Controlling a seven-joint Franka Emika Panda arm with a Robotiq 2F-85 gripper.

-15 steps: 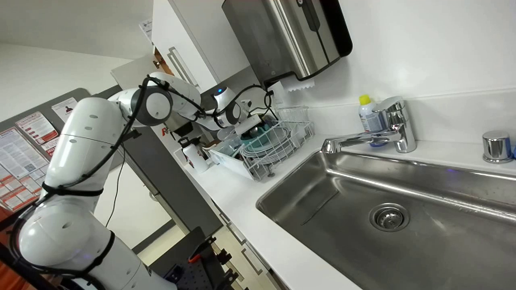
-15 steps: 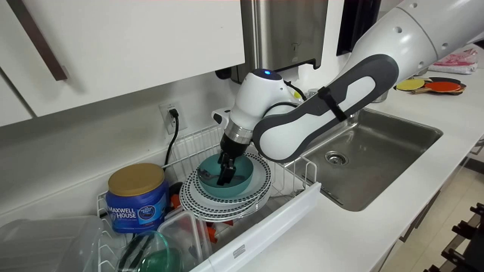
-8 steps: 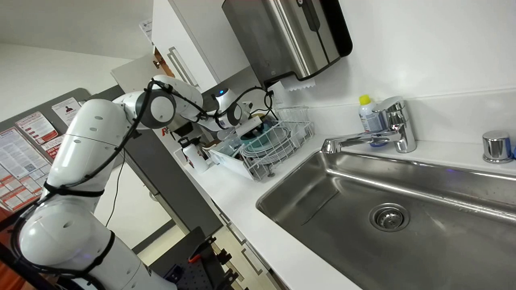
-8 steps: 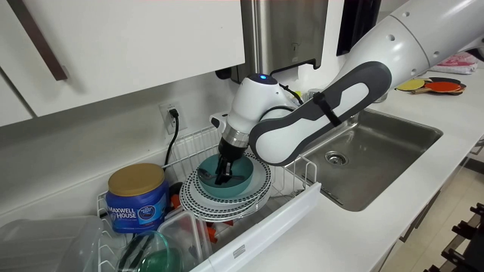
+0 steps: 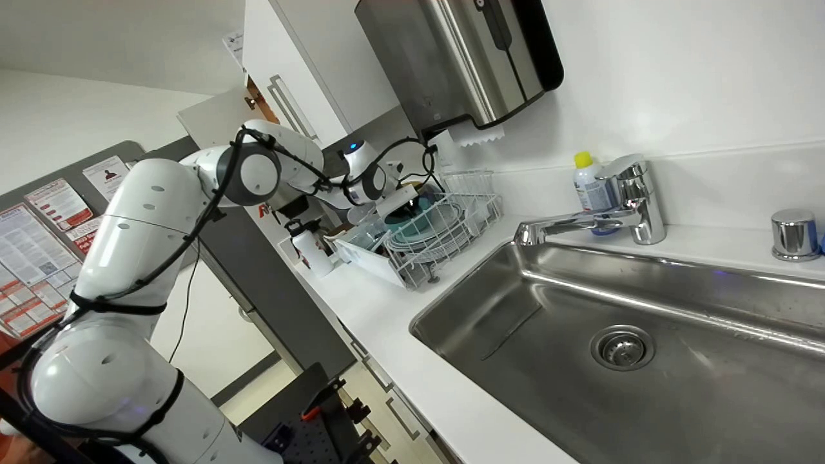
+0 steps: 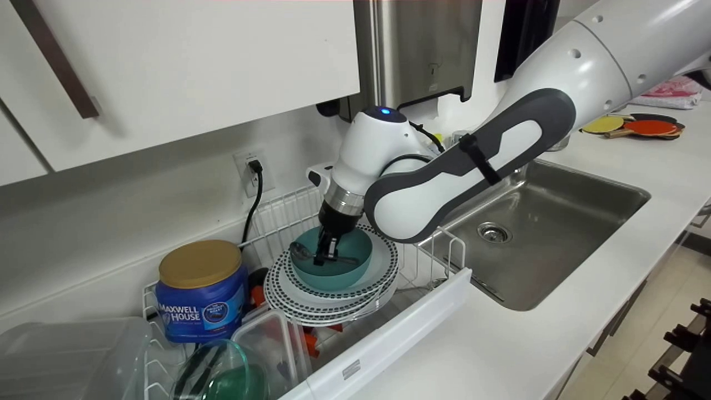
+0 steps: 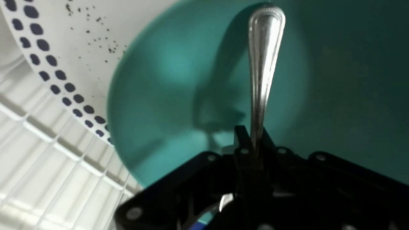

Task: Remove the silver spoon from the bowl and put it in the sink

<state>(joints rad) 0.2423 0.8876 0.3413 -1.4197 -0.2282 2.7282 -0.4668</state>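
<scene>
One silver spoon (image 7: 264,48) inside the bowl (image 6: 333,282), handle pinched by the gripper (image 7: 254,142), whose fingers are closed down to the handle's thickness. Spoon head near the bowl's rim; contact with the bowl not resolvable. Bowl mouth-up on stacked plates (image 6: 383,260) with dark-dotted borders; dark specks (image 7: 111,50) on the top plate. Plates sit in the white wire rack (image 6: 389,336), at the wall edge of the worktop (image 6: 483,333), just beside the sink (image 5: 580,406). Same rack: blue tub (image 6: 203,303), tan lid (image 6: 200,264) on, marked MAXWELL HOUSE, and a clear box (image 6: 269,339). Sink, set between the worktop's wall and front edges: round drain (image 5: 623,348) in its floor; thin dark streak (image 5: 512,332) near the rack-side wall, nature unclear.
</scene>
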